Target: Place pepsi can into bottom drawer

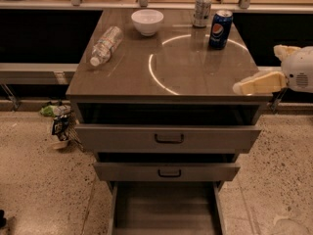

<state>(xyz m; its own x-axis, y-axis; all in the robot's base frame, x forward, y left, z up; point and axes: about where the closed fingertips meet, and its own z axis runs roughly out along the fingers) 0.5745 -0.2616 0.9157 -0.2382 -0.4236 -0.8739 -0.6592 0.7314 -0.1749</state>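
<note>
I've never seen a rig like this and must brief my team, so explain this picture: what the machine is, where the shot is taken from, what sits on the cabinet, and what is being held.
There is only one picture. It looks down at the front of a cabinet, and where the camera is mounted cannot be told. The white and cream piece at the right edge is the robot arm's tool, a two-finger grabber. It hangs by the cabinet top's right front corner, fingers apart, holding nothing. On top are a plastic bottle lying on its side, a white bowl, a silver can and a blue Pepsi can standing next to it, nearer the camera. All three drawers are pulled out. The bottom drawer is out furthest, with its flat floor showing.
</note>
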